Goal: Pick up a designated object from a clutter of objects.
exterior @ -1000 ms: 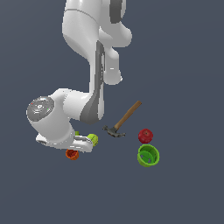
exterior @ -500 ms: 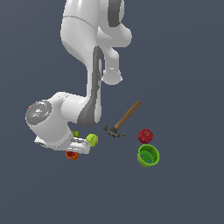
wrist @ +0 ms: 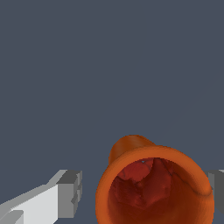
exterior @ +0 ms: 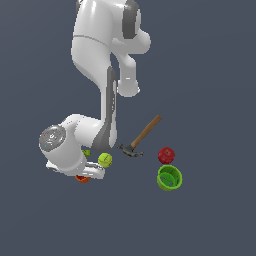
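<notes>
The small orange-red cup (wrist: 153, 183) stands upright with its open mouth toward the wrist camera, between my gripper's (wrist: 144, 188) two grey fingers (wrist: 69, 192). The jaws are open, one finger on each side of the cup, with a small gap on one side. In the exterior view only a sliver of the cup (exterior: 82, 178) shows beneath my low-set hand (exterior: 75, 162), and the fingers are hidden. Nearby lie the yellow-green tennis ball (exterior: 105, 160) and the tiny green block (exterior: 86, 153).
A wooden-handled hammer (exterior: 141, 137) lies to the exterior view's right of my hand. Further right are the dark-red apple (exterior: 166, 155) and the larger bright green cup (exterior: 169, 177). The floor is plain dark grey.
My hand has sunk lower over the orange cup, which now shows less in the exterior view. The other objects have not moved.
</notes>
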Available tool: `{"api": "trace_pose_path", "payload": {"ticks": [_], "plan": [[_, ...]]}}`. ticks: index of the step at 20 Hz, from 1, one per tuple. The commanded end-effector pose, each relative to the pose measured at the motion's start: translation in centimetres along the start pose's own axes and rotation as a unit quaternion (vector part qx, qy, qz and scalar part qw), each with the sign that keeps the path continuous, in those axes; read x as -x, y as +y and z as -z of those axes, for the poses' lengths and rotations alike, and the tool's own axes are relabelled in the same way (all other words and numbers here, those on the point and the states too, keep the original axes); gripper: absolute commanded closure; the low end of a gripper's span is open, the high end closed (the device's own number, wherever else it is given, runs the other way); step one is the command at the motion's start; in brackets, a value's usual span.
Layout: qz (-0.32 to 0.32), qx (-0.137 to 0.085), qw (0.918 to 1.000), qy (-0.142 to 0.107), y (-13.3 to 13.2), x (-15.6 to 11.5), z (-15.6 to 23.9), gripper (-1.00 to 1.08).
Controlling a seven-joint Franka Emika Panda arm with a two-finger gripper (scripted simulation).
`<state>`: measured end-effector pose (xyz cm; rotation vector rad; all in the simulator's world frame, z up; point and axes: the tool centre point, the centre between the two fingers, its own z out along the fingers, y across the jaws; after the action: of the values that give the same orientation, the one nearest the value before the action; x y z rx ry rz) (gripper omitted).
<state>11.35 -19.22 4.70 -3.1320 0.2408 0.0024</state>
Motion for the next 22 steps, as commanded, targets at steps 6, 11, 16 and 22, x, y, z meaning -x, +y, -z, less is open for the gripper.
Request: {"api": "trace_pose_path", "payload": {"ticks": [6,11,16,22], "plan": [[0.0,0.0,1.0,0.001,0.04,-0.17,-0.91,1.08],[0.0,0.0,1.0,0.001,0.04,-0.17,-0.91,1.08],[0.0,0.0,1.0,0.001,0.04,-0.16,-0.9,1.08],[0.0,0.0,1.0,0.001,0.12,0.24,-0.37,1.08]]}}
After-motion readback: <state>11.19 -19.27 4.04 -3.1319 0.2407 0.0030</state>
